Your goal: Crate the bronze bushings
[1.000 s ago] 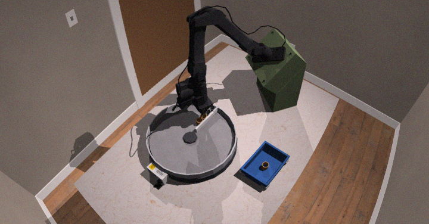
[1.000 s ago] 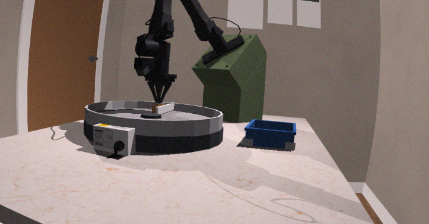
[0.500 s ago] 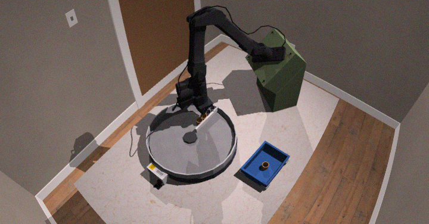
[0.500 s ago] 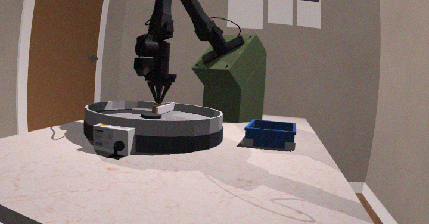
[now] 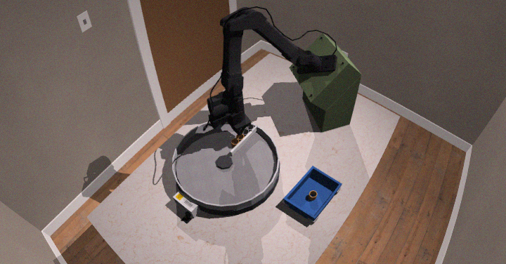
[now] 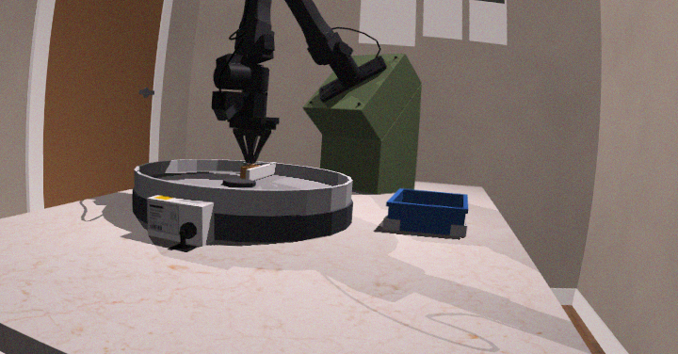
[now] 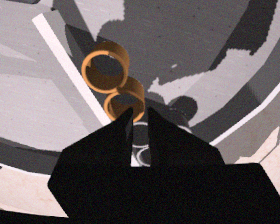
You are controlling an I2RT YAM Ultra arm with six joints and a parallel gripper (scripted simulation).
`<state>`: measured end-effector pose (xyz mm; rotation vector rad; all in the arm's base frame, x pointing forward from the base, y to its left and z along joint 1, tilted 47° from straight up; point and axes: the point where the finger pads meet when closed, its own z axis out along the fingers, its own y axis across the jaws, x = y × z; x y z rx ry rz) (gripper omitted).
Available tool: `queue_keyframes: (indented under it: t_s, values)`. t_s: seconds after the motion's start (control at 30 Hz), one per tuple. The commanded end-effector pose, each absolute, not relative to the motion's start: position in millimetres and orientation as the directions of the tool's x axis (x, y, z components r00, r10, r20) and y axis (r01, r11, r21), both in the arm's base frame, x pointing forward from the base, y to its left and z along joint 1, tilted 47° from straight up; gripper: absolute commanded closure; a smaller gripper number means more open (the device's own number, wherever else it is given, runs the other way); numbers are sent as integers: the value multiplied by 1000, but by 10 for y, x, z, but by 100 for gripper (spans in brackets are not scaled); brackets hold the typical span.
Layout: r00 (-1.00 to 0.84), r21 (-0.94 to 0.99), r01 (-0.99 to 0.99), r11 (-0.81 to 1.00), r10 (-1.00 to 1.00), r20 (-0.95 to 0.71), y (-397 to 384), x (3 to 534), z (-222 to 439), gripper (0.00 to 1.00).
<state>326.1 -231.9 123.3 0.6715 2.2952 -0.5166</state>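
Hovering over the turntable [image 5: 202, 184] [image 6: 284, 201] [image 7: 21, 95], claw [image 5: 244, 130] [image 6: 250, 162] [image 7: 140, 114] nearly closed on nothing, two bronze bushings [image 5: 234, 142] [image 6: 244, 172] [image 7: 122, 80] near its tips.

Brown door [image 5: 184, 38] [image 6: 102, 90]; wall papers [image 6: 387, 11] behind green pedestal [image 5: 336, 99] [image 6: 351, 147].

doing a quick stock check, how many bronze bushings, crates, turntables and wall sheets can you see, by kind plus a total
turntable: 1
crate: 1
bronze bushings: 3, two on the turntable, one in the crate
wall sheets: 3
total: 8
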Motion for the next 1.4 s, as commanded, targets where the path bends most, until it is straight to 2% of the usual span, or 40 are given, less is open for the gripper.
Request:
queue_keyframes:
  t_s: [0.0, 1.37]
  values:
    - [-608, -166, 587, 792, 296, -736, -2341, 3343, 1448, 87]
    - [-613, -167, 585, 794, 298, -732, -2326, 3368, 1447, 87]
